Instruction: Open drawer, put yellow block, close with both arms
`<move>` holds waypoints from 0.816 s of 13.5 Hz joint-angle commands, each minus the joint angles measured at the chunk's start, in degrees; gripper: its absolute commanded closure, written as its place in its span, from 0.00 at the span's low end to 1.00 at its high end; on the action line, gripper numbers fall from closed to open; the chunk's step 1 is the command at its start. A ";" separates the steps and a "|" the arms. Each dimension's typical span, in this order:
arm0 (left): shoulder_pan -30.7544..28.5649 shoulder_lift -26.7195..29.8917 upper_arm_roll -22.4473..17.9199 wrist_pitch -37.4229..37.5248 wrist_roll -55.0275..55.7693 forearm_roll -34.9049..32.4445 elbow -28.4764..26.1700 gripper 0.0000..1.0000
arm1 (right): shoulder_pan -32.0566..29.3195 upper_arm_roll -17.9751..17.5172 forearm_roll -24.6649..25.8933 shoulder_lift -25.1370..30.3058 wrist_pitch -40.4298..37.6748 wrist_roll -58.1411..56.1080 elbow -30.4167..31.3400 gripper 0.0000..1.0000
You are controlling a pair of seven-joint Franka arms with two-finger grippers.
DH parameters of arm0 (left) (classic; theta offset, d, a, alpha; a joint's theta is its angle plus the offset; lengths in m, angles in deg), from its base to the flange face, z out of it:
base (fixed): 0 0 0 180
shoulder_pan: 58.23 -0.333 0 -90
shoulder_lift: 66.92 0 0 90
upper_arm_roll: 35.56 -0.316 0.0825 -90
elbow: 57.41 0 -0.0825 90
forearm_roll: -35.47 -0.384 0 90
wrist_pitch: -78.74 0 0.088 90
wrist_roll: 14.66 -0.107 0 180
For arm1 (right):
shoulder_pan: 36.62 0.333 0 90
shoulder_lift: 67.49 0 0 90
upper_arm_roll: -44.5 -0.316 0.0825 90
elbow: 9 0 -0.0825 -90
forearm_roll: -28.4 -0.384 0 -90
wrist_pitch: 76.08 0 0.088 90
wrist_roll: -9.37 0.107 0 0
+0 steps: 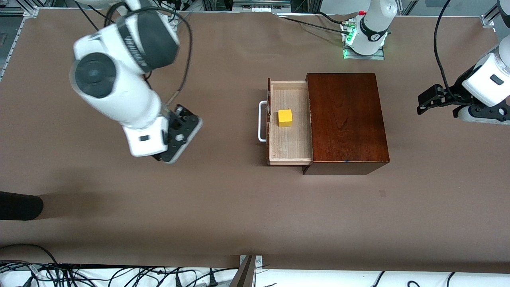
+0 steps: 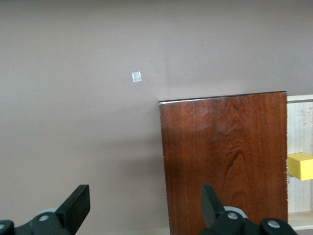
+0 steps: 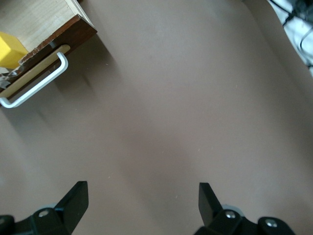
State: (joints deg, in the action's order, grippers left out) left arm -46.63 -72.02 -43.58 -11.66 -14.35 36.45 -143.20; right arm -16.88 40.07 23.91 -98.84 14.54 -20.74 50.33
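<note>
Now we see the drawer (image 1: 290, 137) pulled out of the dark box (image 1: 346, 119) toward the right arm's end of the surface (image 1: 239, 207), with the yellow block (image 1: 285, 118) resting inside it. What remains, we judge, is the closing push. The drawer's white handle (image 1: 261, 121) faces the right pincer (image 1: 181, 137), which hangs over bare surface well apart from the handle, its fingers spread wide and holding nothing. The sliding axis runs from that pincer straight toward the box. The left pincer (image 1: 428, 103) hovers off the box's closed end, likewise spread and empty, placed to brace the box. We reckon the right arm is nearer the handle.
</note>
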 commanded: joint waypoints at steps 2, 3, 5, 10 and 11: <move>-0.17 6.23 0.28 -5.39 -0.93 -2.57 -9.11 0.00 | -5.31 -0.75 -2.98 10.85 4.29 1.62 14.02 0.00; -0.17 6.68 0.28 -5.58 -0.93 -2.48 -9.56 0.00 | -6.72 -0.75 -3.07 13.31 5.70 3.72 17.27 0.00; -0.26 6.50 0.28 -5.58 -0.84 -2.48 -9.31 0.00 | -8.92 -0.66 -2.63 17.71 8.34 7.68 23.34 0.00; 0.61 6.33 0.37 -4.97 2.05 -2.39 -8.52 0.00 | -14.89 0.57 -1.22 25.10 8.27 16.74 31.45 0.00; 0.71 6.15 1.50 -4.88 3.80 -2.39 -7.90 0.00 | -16.04 1.26 -1.22 26.07 7.39 17.09 32.33 0.00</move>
State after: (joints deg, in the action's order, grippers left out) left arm -46.55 -67.14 -43.37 -15.98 -13.30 35.22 -150.42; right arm -30.55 41.30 22.36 -76.77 21.83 -5.91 78.12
